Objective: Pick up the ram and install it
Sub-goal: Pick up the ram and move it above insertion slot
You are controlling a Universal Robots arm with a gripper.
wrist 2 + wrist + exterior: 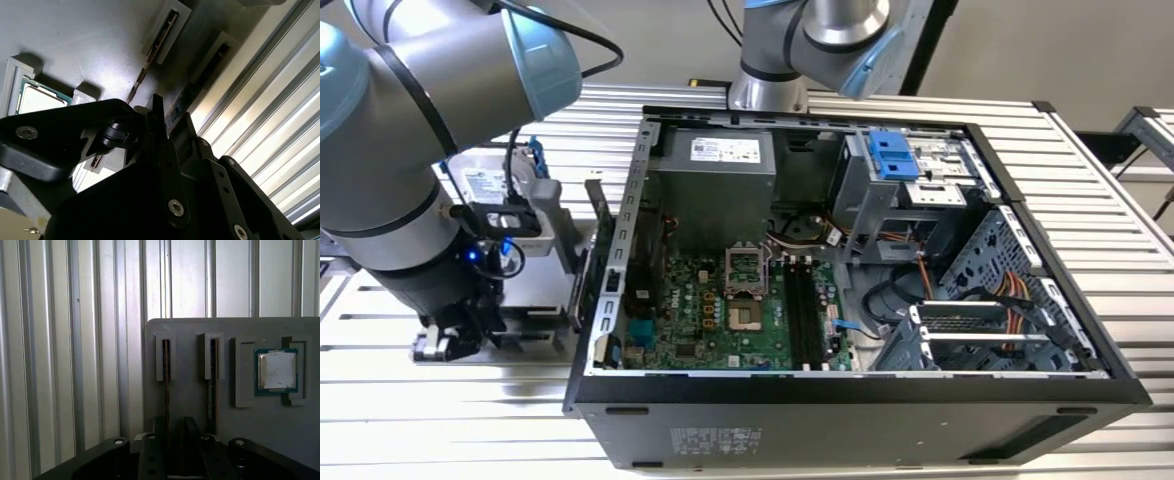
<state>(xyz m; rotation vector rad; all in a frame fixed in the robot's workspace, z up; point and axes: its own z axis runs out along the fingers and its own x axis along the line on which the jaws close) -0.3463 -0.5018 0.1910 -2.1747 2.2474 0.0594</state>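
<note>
Two ram sticks stand edge-on in slots of a grey holder plate (190, 330). The nearer ram (166, 385) runs down to my gripper (174, 422), whose fingers stand apart, so it is open, with the stick close beside one finger. The other stick (212, 390) lies just outside the fingers. In the second wrist view the ram (145, 70) ends at the gripper (171, 120). In the exterior view the gripper (447, 340) hangs low over the holder plate (540, 300), on the exterior view's left of the open computer case (854, 400). The motherboard's black slots (803, 310) lie inside.
A processor chip (276, 371) sits in a pocket of the same plate. A silver drive with blue rails (500, 180) stands behind the arm. The ribbed metal table (65, 340) surrounds the plate. Cables and a drive cage (987, 310) crowd the case's right side.
</note>
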